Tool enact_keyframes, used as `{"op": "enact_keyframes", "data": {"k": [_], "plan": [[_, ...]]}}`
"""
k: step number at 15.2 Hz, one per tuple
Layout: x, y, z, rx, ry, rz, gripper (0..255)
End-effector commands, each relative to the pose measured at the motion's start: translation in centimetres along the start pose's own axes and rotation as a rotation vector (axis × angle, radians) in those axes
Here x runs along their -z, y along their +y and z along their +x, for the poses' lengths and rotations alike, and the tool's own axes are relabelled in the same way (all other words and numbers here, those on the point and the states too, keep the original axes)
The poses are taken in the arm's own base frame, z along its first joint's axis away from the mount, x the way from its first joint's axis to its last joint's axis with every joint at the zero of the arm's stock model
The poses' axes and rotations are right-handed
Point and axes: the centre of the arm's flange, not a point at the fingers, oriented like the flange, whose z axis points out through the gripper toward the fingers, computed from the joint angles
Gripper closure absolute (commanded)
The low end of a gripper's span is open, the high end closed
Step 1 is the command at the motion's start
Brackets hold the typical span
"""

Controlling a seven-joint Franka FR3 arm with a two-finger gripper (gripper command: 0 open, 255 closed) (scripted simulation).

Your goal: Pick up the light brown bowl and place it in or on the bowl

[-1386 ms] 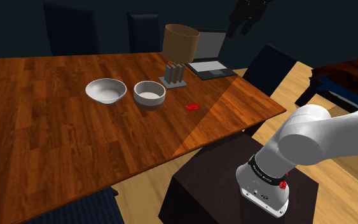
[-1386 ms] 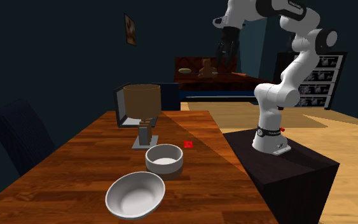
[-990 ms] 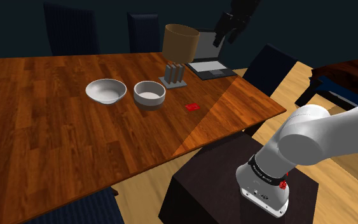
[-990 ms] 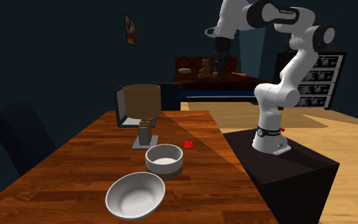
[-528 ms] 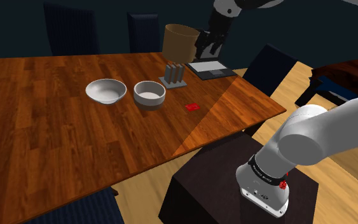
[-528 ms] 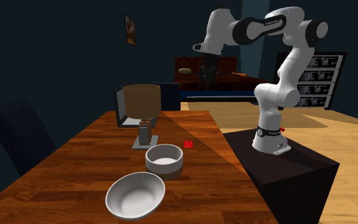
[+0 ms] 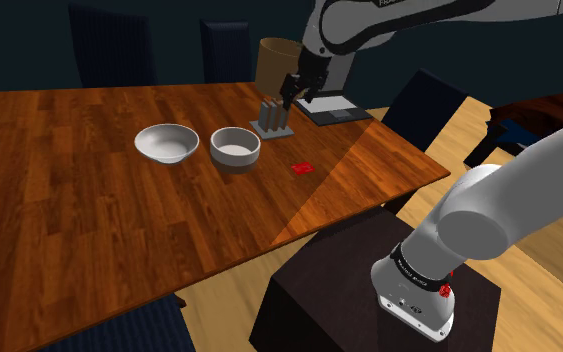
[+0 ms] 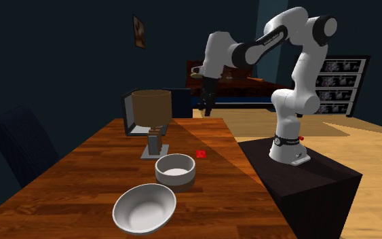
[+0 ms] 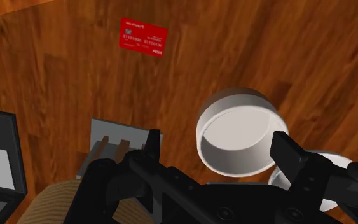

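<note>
**Open gripper hangs over the rack, both bowls sit on the table**

In the shoulder view, reading from its left, the wooden table (image 7: 69, 220) carries the wide white bowl (image 7: 166, 143) first. Just beside it, to the view's right, is the straight-walled bowl (image 7: 235, 146), with a thin strip of wood showing between them. This second bowl has a pale grey-brown wall and a white inside. It stands upright on its base with its mouth facing straight up. Being round, it has no long side, and its axis runs vertically.

Farther along and toward the far edge stands a small grey rack (image 7: 272, 122), with a brown lampshade (image 7: 272, 62) behind it. The gripper (image 7: 295, 93) hangs above the rack, well clear of the bowls. In the wrist view its black fingers (image 9: 152, 143) stand wide apart with nothing clasped. The straight-walled bowl shows far below in the gap between them, not touched.

A red card (image 7: 302, 168) lies flat on the table, nearer than the rack. An open laptop (image 7: 329, 105) sits at the far right corner. The dark stand (image 7: 319, 290) is off the table's near right edge.
</note>
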Motion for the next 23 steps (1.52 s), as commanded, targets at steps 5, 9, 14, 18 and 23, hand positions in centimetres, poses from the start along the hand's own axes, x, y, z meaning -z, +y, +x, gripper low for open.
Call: {"op": "enact_keyframes", "data": {"k": [5, 9, 14, 18, 23], "plan": [[-7.3, -0.7, 4.2, 0.001, -0.005, 0.001, 0], [-12.0, -1.0, 6.8, 0.001, -0.01, 0.001, 0], [-17.8, -1.4, 10.0, 0.002, -0.016, 0.001, 0], [-20.6, -1.6, 10.9, 0.002, -0.017, 0.001, 0], [-23.2, -1.6, 10.9, 0.002, -0.017, 0.001, 0]]}}
